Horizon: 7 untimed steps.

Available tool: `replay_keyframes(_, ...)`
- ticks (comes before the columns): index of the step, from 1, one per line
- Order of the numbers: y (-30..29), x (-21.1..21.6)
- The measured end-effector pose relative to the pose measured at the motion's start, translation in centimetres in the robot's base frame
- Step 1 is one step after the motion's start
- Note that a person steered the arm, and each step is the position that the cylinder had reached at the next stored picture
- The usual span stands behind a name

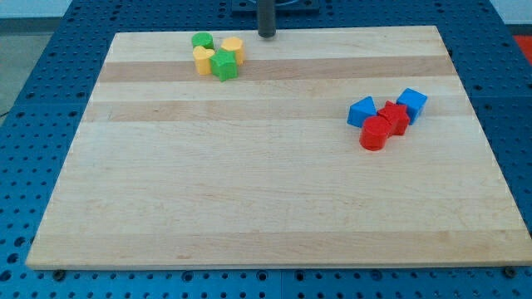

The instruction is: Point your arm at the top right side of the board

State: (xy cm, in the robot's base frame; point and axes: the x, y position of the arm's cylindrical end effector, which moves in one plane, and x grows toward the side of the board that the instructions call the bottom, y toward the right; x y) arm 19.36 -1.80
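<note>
The wooden board (274,191) covers the middle of the desk. Near its right edge cluster two blue blocks (411,103) and two red blocks (376,133); green and yellow blocks (218,56), shapes unclear, sit top-left. My tip (267,36), a bare rod with nothing to open or close, rests at top-centre edge.

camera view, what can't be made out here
- Arm above my tip: cut off by the view's top edge.
- Yellow block: shape unclear, partly covered by the green block.
- Red block at the back: partly hidden behind the red cylinder.
</note>
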Motion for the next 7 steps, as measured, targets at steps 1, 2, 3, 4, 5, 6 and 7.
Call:
replay_keyframes(1, 0.0, 0.0)
replay_keyframes(2, 0.0, 0.0)
replay_keyframes(3, 2.8, 0.0)
replay_keyframes(4, 6.0, 0.0)
replay_keyframes(5, 6.9, 0.4)
replay_keyframes(6, 6.9, 0.5)
replay_keyframes(7, 6.9, 1.0)
